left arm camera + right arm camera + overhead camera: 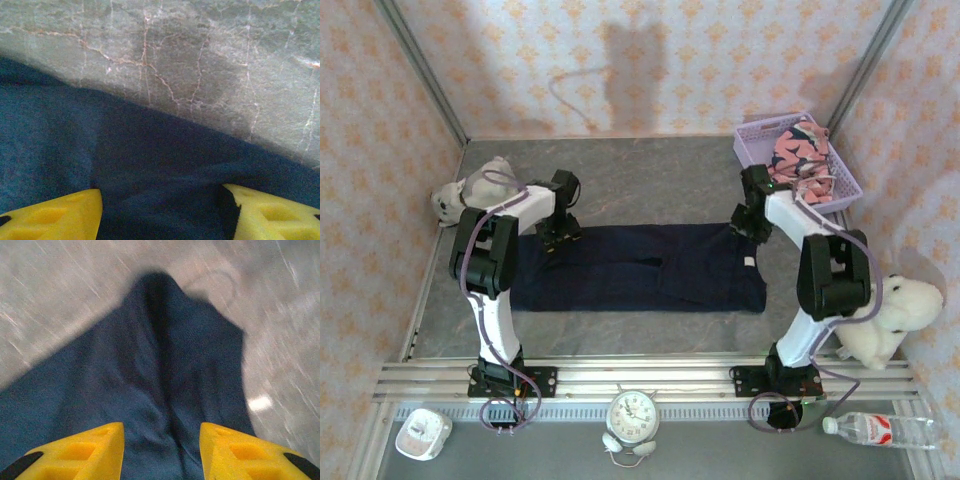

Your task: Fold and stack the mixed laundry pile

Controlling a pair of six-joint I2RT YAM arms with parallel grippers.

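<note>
Grey marbled tabletop (650, 180), peachy wallpaper all round, and the navy garment (650, 268) lies spread flat across the middle between the arms, while the salmon-pink printed one (798, 150) sits in the lavender basket (756, 133) at the far right corner. So the left gripper (560, 236) hangs over the cloth's far left edge and the right gripper (750, 222) over its far right corner, the left with jaws spread, the right with jaws closing, nothing pinched. For the fold I'd bite both far corners equally deep, then bring them toward the near edge together so the hem lands square. Overhead gives the whole layout, the left wrist view shows the cloth's edge on bare table just past the yellow fingers (55, 217), and the blurry right wrist view shows a raised ridge running between its fingers
</note>
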